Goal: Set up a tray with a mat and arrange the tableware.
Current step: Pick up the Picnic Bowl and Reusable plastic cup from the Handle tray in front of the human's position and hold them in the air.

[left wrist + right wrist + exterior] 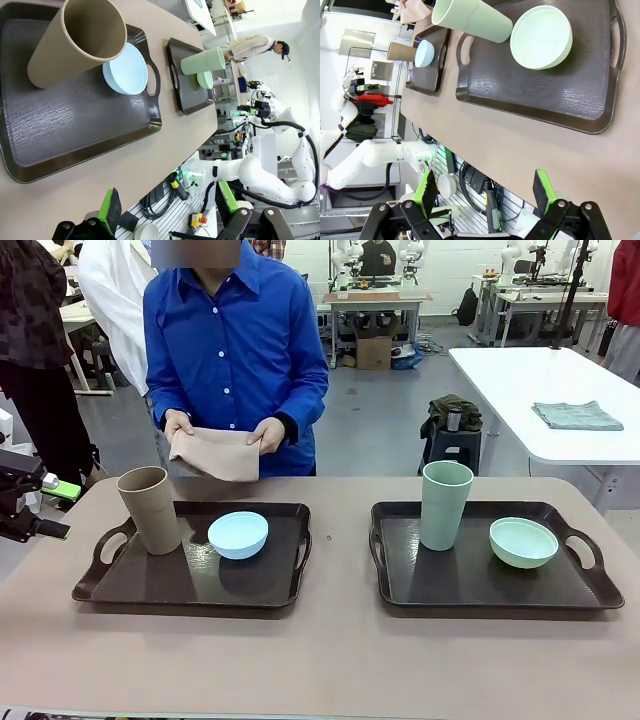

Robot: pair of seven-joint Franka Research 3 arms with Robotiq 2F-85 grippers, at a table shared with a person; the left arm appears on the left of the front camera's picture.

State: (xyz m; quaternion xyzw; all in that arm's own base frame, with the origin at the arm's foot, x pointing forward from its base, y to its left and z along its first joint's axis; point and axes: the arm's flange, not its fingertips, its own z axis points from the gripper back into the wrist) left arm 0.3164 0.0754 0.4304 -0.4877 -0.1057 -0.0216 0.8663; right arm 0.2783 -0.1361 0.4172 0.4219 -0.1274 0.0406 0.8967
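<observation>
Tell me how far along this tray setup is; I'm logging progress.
Done: tan cup and light blue bowl stand on the left tray, pale green cup and pale green bowl on the right tray. In hand: the person holds a beige mat at the far edge. Remaining: no tray has a mat. The left gripper and right gripper are open, empty.

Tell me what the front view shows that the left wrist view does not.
Front view: a person holding a beige mat at the far side. Left wrist view: the white right arm and a red button, beyond the table. Both: the tan cup and light blue bowl on the left tray, the pale green cup and pale green bowl on the right tray.
</observation>
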